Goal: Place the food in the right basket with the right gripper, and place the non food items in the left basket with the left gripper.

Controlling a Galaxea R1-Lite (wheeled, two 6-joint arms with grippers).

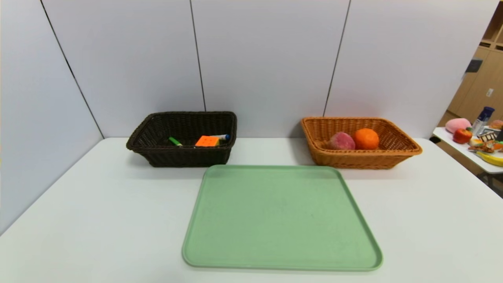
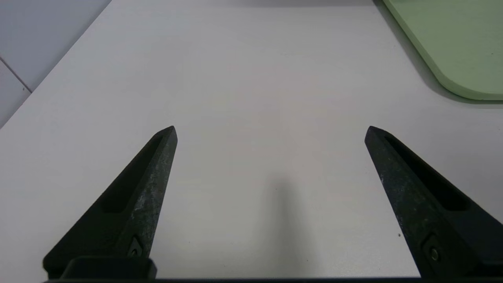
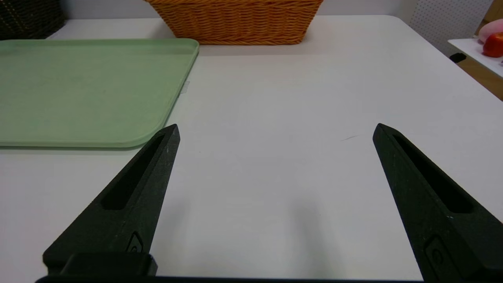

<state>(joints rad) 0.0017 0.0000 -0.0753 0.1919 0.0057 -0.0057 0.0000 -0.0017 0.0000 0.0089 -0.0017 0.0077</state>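
1. The left gripper (image 2: 271, 129) and right gripper (image 3: 277, 127) are held low over bare table (image 1: 412, 220), fingers spread wide, nothing between them.
2. Nothing is seen on the green tray (image 1: 281, 218) between them.
3. Beyond it, a cube (image 1: 207, 141) and pens (image 1: 175, 141) lie in the left basket (image 1: 182, 137), and an orange (image 1: 366, 138) and pink fruit (image 1: 342, 141) in the right basket (image 1: 359, 142); sorting is judged finished, neither arm favoured.

left claw (image 2: 271, 131) held low over the surface, fingers (image 2: 149, 177) spread wide, nothing between them. right claw (image 3: 277, 129) likewise low over the surface, fingers (image 3: 412, 177) equally wide apart (tips dark and tapered), gripping nothing. neither arm visible from the head camera, both kept back near the body.
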